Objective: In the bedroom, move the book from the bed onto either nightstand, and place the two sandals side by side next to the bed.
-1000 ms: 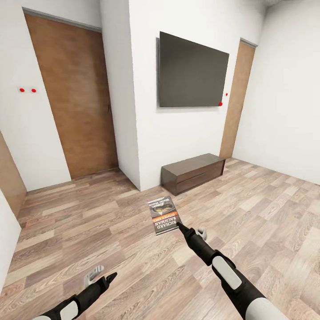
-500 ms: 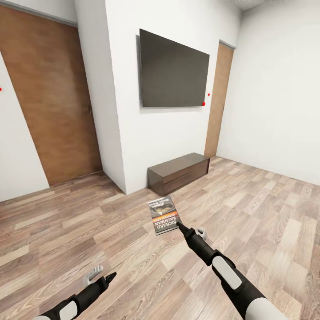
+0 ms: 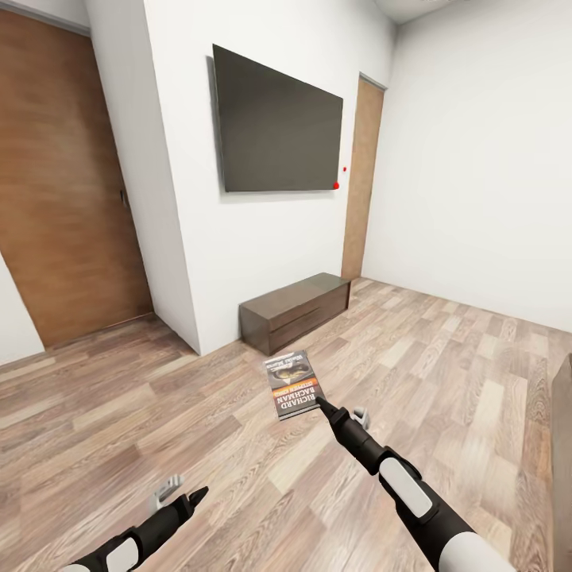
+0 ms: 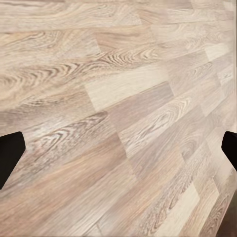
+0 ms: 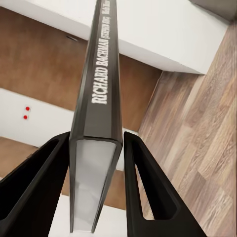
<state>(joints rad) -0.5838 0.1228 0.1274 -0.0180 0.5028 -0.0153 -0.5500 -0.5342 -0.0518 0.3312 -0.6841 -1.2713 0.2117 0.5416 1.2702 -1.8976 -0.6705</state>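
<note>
Right fingers (image 5: 52, 182) pinch the book (image 3: 291, 384) by its lower edge, held mid-frame above open plank floor (image 3: 159, 413); the spine reads "RICHARD BACHMAN". Left gripper (image 3: 184, 498), lower left, fingers spread wide. Low cabinet (image 3: 295, 310) and wall screen (image 3: 274, 125) stand well beyond.
</note>
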